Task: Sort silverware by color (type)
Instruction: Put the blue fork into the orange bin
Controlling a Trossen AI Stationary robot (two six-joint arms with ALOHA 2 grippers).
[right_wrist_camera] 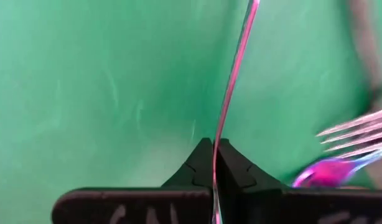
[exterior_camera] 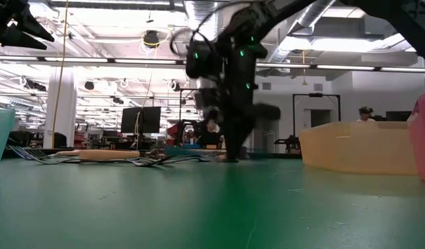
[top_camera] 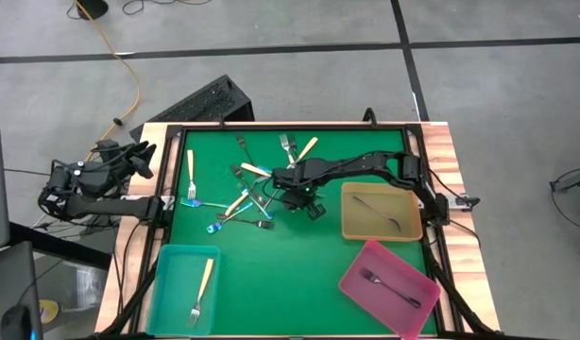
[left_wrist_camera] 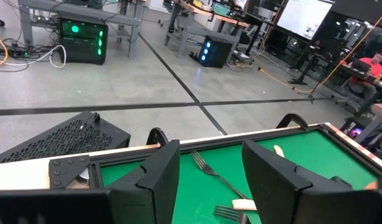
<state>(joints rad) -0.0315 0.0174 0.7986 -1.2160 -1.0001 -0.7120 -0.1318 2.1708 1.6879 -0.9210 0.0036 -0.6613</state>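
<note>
At the bench's (top_camera: 299, 274) centre the right tool (top_camera: 292, 200) is clamped on an iridescent fork (right_wrist_camera: 231, 93), left tool (left_wrist_camera: 209, 180) parted at 9 o'clock; 3 forks sit sorted in trays, most remain piled

From above I get even, bright light. My low view is backlit by ceiling strip lights (exterior_camera: 95, 61), foreground blurred. My right wrist picture is soft.
</note>
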